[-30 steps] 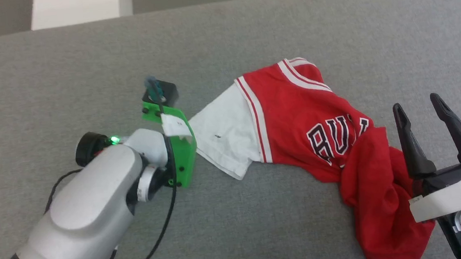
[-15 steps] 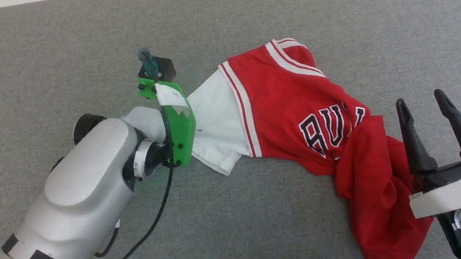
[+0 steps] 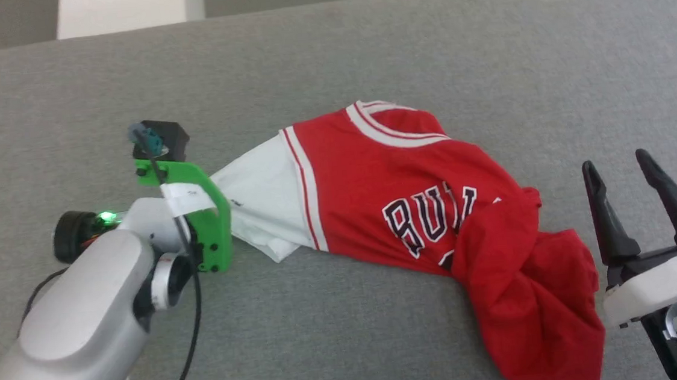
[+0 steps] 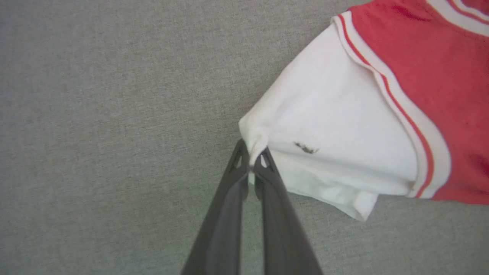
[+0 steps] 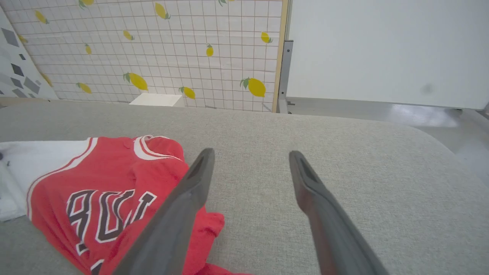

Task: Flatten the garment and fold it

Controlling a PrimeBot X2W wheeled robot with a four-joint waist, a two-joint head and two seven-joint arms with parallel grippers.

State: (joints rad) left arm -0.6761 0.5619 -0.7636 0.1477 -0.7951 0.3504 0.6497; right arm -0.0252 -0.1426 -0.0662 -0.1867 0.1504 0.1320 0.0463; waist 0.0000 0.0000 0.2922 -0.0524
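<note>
The garment [image 3: 399, 197], a red jersey with dark white-outlined lettering, lies crumpled on the grey surface. Its lower part is bunched up at the right [image 3: 534, 301]. One white sleeve [image 4: 336, 133] stretches out to the left. My left gripper [image 4: 252, 156] is shut on that sleeve's outer edge, with a pinch of white cloth between the fingertips. In the head view its green wrist mount [image 3: 208, 224] hides the fingers. To the right of the bunched red cloth, my right gripper [image 3: 614, 162] stands open with nothing between its fingers [image 5: 191, 187]. It does not touch the garment [image 5: 95, 191].
The grey padded surface [image 3: 363, 49] stretches wide, with its rounded far edge at the top. A white box [image 3: 125, 10] stands beyond it. A lemon-patterned wall [image 5: 153, 49] lies further back. A black cable [image 3: 188, 347] hangs off my left arm.
My left gripper has shut on the sleeve's edge and drawn it left, and the whole garment has slid left with it. The head view dipped and came back. The right gripper has stayed put.
</note>
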